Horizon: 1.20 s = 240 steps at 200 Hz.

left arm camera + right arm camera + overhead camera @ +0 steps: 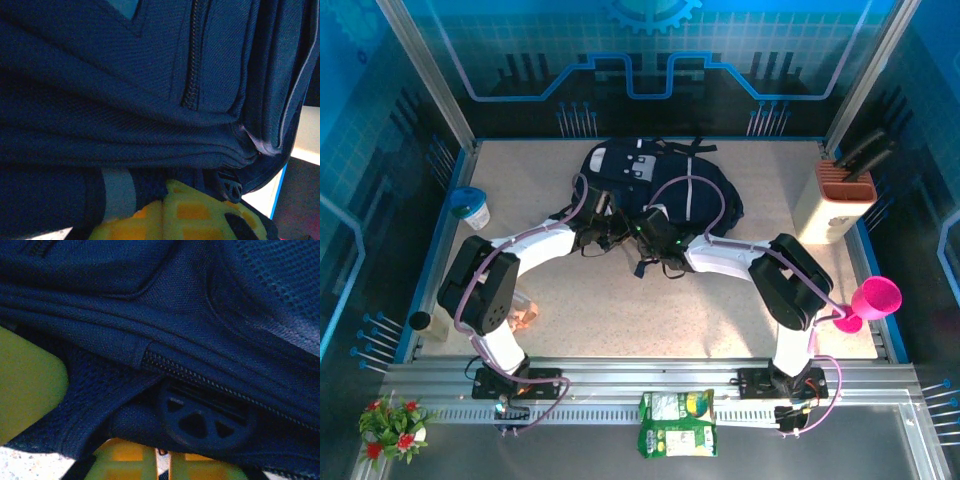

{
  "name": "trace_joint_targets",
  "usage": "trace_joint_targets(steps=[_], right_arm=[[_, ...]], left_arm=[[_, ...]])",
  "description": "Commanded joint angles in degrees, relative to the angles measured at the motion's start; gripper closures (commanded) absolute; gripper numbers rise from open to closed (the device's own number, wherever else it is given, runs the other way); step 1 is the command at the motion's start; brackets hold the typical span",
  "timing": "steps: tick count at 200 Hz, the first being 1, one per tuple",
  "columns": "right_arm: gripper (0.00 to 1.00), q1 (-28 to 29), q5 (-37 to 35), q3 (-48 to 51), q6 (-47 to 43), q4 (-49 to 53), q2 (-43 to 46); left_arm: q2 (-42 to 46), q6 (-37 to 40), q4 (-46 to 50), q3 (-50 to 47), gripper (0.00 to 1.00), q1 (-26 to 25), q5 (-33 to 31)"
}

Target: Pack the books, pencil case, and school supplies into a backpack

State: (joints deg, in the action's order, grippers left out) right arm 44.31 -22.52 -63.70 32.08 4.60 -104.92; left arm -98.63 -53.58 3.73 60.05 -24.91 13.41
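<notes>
One backpack point(655, 195), of navy fabric, is shown lying slumped at the far middle of the table point(670, 320), light buckles facing up. The shell is judged soft and limp (folds and sagging seams are seen in both wrist views). It is probably light while unfilled, not fragile, and liable to collapse or slide when pulled from one side.

A firm hold is best taken on the stitched, stiffer parts: the seam beside the zip point(189, 75), a strap, or the round plastic pull point(205, 422). Loose cloth and the mesh panel point(280, 285) are poorer choices. For packing, the mouth would have to be held up by one arm while the zip is drawn by the other.

The left gripper point(162, 210) is seen clenched at the pack's near left edge, its yellow pads pressed to the cloth beside a grey strip point(119, 192). The right gripper point(161, 455) is likewise closed at the near right, just under the round pull. Whether a fold or the pull is actually pinched cannot be told.

Well apart from the pack, a lidded tub point(470, 207) is set at the left edge, a knife block point(840, 195) at the far right, and a pink cup point(875, 298) at the right edge.
</notes>
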Motion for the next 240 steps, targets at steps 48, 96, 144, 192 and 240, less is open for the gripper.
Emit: trace_joint_targets(steps=[48,96,144,192,240], right_arm=[[0.93,-5.9,-8.43,16.81,1.24,-0.67,12.99],[0.88,-11.45,-1.15,20.41,-1.61,-2.28,16.57],[0.78,-11.83,3.1,18.43,-10.55,-6.8,15.17],[0.77,-12.59,5.48,17.35,-12.21,-6.98,13.83],[0.84,-12.89,3.54,16.86,-9.51,-4.65,12.55]], left_arm=[[3.22,4.03,1.11,0.36,1.0,2.49,2.06],[2.7,4.4,1.11,0.06,1.0,2.86,2.69],[2.48,4.48,1.04,0.68,1.0,2.85,3.08],[2.35,4.76,1.52,0.82,1.0,2.93,2.85],[1.86,5.04,1.98,1.73,1.0,3.04,2.6]])
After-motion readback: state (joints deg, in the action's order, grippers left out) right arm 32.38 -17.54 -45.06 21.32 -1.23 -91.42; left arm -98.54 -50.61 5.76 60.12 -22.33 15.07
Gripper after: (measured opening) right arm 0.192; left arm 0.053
